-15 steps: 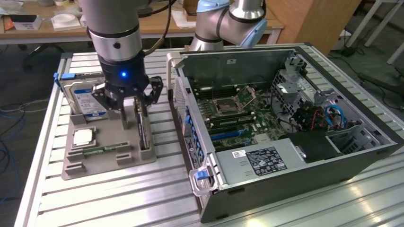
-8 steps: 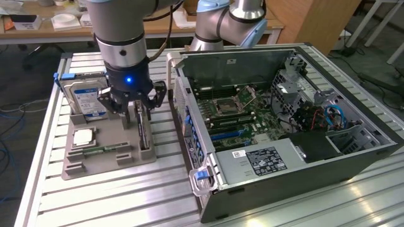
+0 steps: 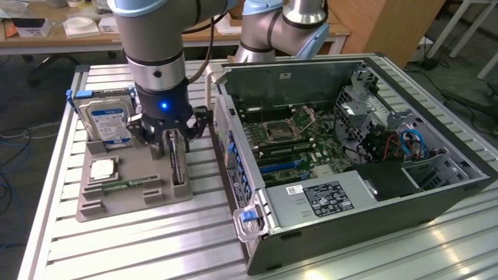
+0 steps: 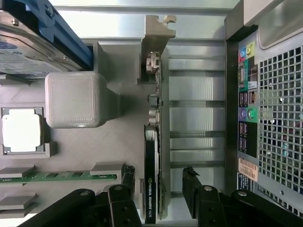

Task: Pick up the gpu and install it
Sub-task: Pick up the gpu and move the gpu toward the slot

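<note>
The gpu (image 4: 154,151) stands on edge in its slot along the holder tray (image 3: 116,204) edge nearest the computer case (image 3: 435,192), with NVIDIA QUADRO readable on its black shroud. The gripper (image 4: 158,182) straddles it, jaws wide, gripping nothing. The danger: close off-centre and one finger nudges the card first, tilting it or jamming its bracket in the slot.
</note>
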`<state>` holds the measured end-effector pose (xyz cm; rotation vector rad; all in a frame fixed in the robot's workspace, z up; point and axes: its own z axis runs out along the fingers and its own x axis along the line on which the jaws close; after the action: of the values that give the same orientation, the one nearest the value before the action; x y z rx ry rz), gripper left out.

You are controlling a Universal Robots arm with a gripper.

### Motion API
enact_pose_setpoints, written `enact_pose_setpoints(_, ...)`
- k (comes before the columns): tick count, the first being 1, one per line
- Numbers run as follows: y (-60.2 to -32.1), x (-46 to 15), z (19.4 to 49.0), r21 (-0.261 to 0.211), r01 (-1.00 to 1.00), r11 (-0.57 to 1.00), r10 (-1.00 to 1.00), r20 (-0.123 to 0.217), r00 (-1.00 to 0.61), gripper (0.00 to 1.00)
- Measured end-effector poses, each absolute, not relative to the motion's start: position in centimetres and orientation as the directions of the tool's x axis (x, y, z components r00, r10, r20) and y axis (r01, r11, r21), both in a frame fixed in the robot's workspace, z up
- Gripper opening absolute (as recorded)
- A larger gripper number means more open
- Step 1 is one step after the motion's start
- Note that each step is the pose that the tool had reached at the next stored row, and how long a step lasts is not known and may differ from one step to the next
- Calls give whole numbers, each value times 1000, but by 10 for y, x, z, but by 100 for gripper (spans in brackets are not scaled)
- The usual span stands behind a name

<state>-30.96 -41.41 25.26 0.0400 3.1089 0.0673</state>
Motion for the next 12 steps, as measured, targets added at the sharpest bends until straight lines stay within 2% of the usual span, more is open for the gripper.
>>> enact_pose_setpoints(12, -414, -312, 237, 44, 25, 999, 26, -31, -999, 53)
